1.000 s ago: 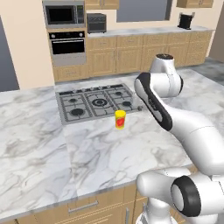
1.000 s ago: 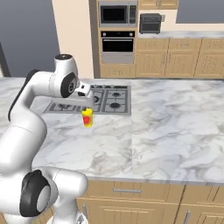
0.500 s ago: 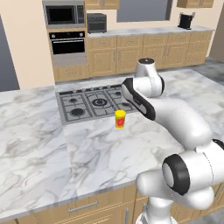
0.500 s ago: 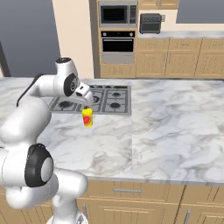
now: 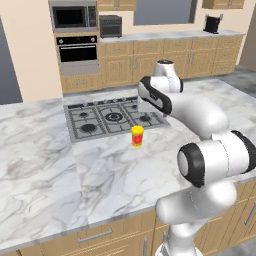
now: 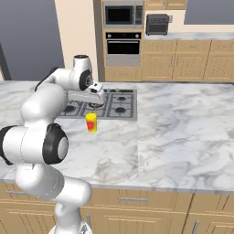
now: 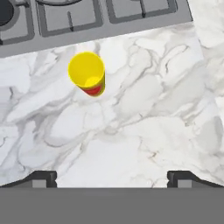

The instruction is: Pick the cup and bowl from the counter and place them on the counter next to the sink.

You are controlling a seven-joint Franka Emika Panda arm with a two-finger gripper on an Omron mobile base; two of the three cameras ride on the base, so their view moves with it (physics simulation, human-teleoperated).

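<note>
Reaching for the cup, hand not yet down on it.

The cup [image 5: 137,136] stands upright on the white marble counter [image 5: 45,165], just in front of the gas stovetop [image 5: 112,118] and apart from its edge. In my hand view it sits up and to the left of centre, mouth facing me, with the gripper [image 7: 112,177] above it, fingers spread wide and nothing between them. I judge this the approach for the first pick. Next I need to shift the hand so the cup lies between the fingers, then lower around it and close. I cannot make out the bowl or the sink from here.
</note>
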